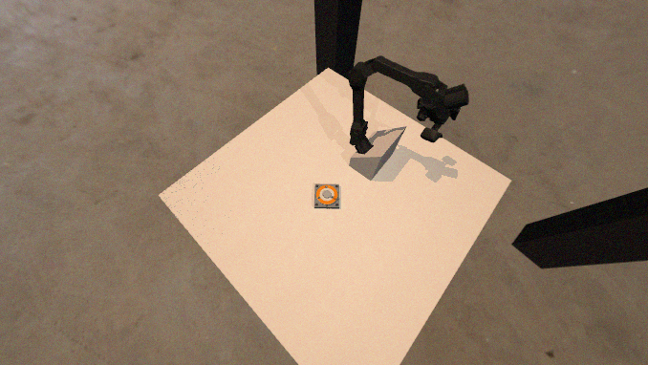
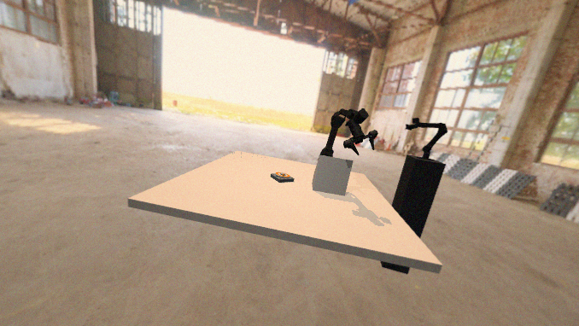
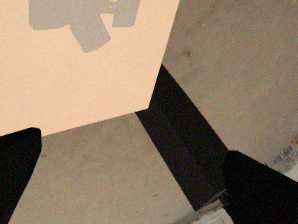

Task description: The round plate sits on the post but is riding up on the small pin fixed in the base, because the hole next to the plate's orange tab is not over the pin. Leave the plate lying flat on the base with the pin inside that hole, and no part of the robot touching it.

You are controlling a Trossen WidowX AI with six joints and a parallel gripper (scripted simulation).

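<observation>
Spread wide and gripping nothing, the claw (image 1: pixel 434 128) hangs in the air well above the surface (image 1: pixel 296 268), near its far right edge, and well apart from the task's thing. Going left to right in the top view: the small dark square base (image 1: pixel 327 205) lies near the middle of the surface, and the round plate (image 1: pixel 327 194) sits on it, an orange ring around a pale grey centre; whether the plate is flat or tilted, and where the pin and tab are, is too small to tell. To the right and farther back stands a grey block (image 1: pixel 378 155), on which the foot of the arm (image 1: pixel 358 110) is mounted. The arm rises from there, bends over to the right, and ends at the claw, which points downward past the block's right side. Its shadow falls on the surface just right of the block. In the wrist view the two dark fingertips show at the lower corners, far apart, with only a corner of the surface, the floor and a black post (image 3: pixel 180 143) between them. In the exterior view the base and plate lie left of the block, with nothing touching them.
</observation>
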